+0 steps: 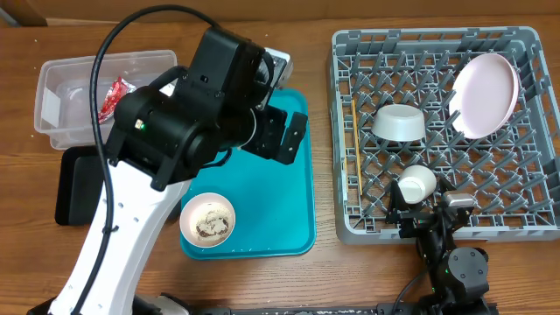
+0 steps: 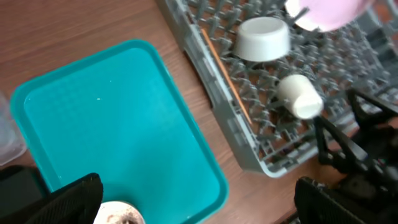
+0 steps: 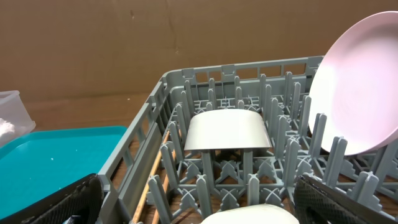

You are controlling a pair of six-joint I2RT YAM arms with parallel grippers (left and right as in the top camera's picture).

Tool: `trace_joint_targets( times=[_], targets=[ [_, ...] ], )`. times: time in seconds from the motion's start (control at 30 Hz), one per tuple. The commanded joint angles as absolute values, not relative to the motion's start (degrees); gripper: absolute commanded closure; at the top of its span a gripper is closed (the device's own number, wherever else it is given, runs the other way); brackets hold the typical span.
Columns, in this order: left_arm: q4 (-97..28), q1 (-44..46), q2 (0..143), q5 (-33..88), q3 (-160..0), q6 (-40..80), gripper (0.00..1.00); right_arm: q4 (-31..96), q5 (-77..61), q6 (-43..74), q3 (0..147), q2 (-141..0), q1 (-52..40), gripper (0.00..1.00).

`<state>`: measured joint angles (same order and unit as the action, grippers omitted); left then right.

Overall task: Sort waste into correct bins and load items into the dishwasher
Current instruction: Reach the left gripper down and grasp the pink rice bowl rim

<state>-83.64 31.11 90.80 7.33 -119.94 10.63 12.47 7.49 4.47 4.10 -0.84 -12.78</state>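
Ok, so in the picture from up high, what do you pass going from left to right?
clear tub → small bowl with food scraps → chopsticks → grey bowl → pink plate

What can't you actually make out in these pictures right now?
Black tray: overhead, left arm covers most of it; contents hidden.
Clear tub: overhead, the arm hides its right part.
Small bowl: left wrist view, cut off by bottom edge.
Chopsticks: overhead, too thin to count.
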Motion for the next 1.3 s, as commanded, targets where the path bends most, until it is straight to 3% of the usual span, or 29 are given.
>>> trace_joint_targets(
  times=[0.0, 0.23, 0.5, 0.63, 0.73, 0.9, 1.0, 1.13, 1.27],
  targets=[
    [-83.55, 31.16, 93.21, -2.83, -120.07, 16.38, 0.0, 12.1, 7.49, 4.67, 3.79, -0.16, -12.78, 0.0],
    [-88.68, 31.14, 102.61, -9.45, -120.05, 19.99, 0.01, 12.1, 7.49, 4.67, 3.79, -0.16, -12.78, 0.0],
    [-96.84, 30.3, 113.49, -9.02, -119.59, 25.63, 0.15, 12.1, 7.49, 4.64, 3.79, -0.16, -12.78, 0.0],
    [-96.84, 27.83, 112.81, -8.01, -115.92, 25.5, 0.16, 12.1, 7.49, 4.67, 3.79, -0.16, -12.78, 0.0],
    [-96.84, 24.51, 109.4, -3.99, -111.28, 23.97, 0.22, 12.1, 7.49, 4.67, 3.79, -0.16, -12.78, 0.0],
    [-94.63, 15.59, 94.32, -4.29, -91.74, 24.88, 0.14, 12.1, 7.49, 4.67, 3.79, -0.16, -12.78, 0.0],
    [-87.94, 11.75, 86.98, 3.38, -81.45, 21.82, 0.13, 12.1, 7.49, 4.67, 3.79, -0.16, -12.78, 0.0],
    [-76.34, 12.49, 79.83, 17.78, -71.59, 14.15, 0.14, 12.1, 7.49, 4.67, 3.79, -0.16, -12.78, 0.0],
    [-72.58, 17.47, 78.15, 10.48, -68.29, 16.25, 0.13, 12.1, 7.46, 4.67, 3.79, -0.16, -12.78, 0.0]
  ],
)
